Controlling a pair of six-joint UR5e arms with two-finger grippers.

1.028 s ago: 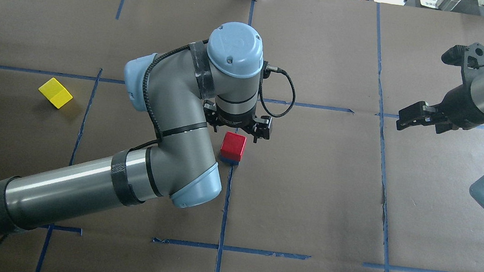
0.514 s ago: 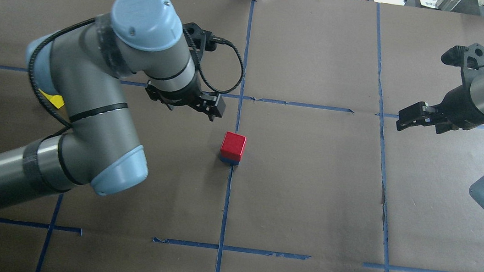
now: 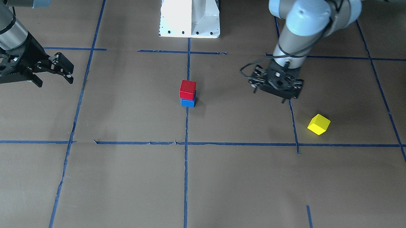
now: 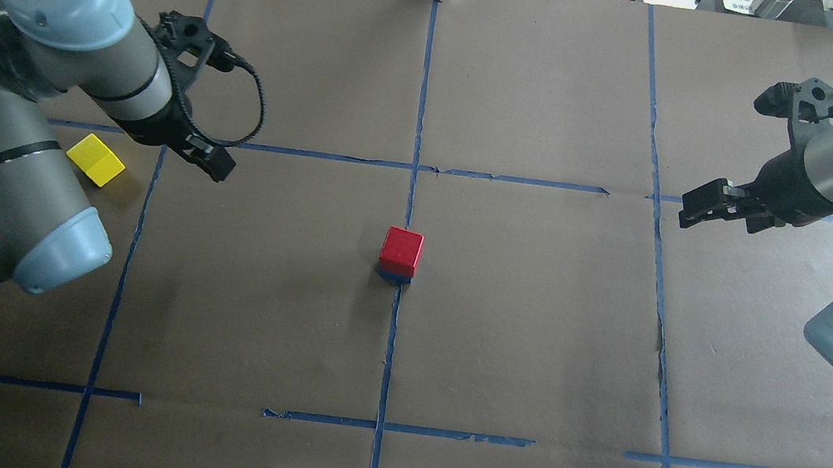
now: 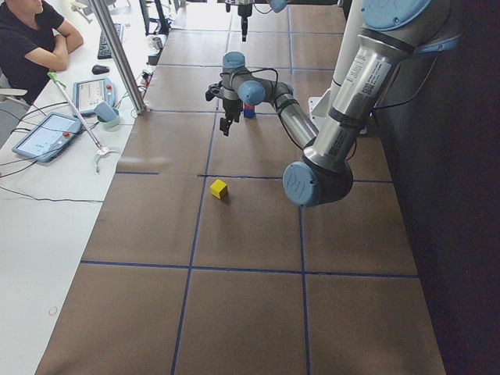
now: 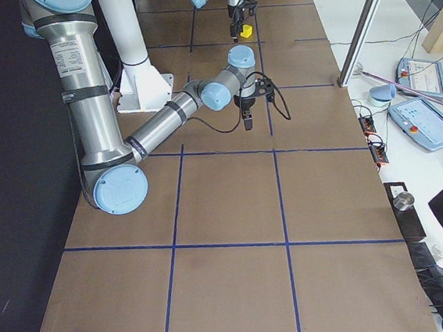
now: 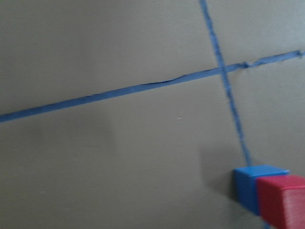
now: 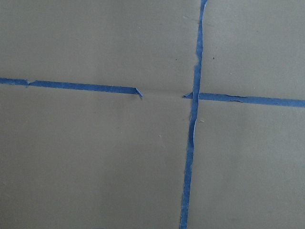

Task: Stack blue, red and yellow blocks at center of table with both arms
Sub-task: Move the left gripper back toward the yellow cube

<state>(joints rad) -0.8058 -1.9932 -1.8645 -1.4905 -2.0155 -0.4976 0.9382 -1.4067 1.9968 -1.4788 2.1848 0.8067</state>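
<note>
A red block [image 4: 401, 249] sits on a blue block [image 4: 395, 277] at the table's centre, also in the front view, red [image 3: 188, 89] on blue [image 3: 188, 102], and at the left wrist view's lower right [image 7: 282, 200]. A yellow block [image 4: 96, 160] lies alone at the left, at the right in the front view [image 3: 318, 124]. My left gripper [image 4: 209, 159] [image 3: 270, 95] is open and empty, above the table between the stack and the yellow block. My right gripper [image 4: 694, 205] is open and empty, far right [image 3: 67, 69].
Brown paper with blue tape lines [image 4: 391, 342] covers the table. The white robot base [image 3: 190, 14] stands at the near edge. An operator [image 5: 31, 39], tablets and a metal post [image 5: 117, 55] are beside the far side of the table.
My left arm has swung away from the stack to the left, toward the yellow block, empty. The red block stays on the blue one. The right arm has barely moved.
</note>
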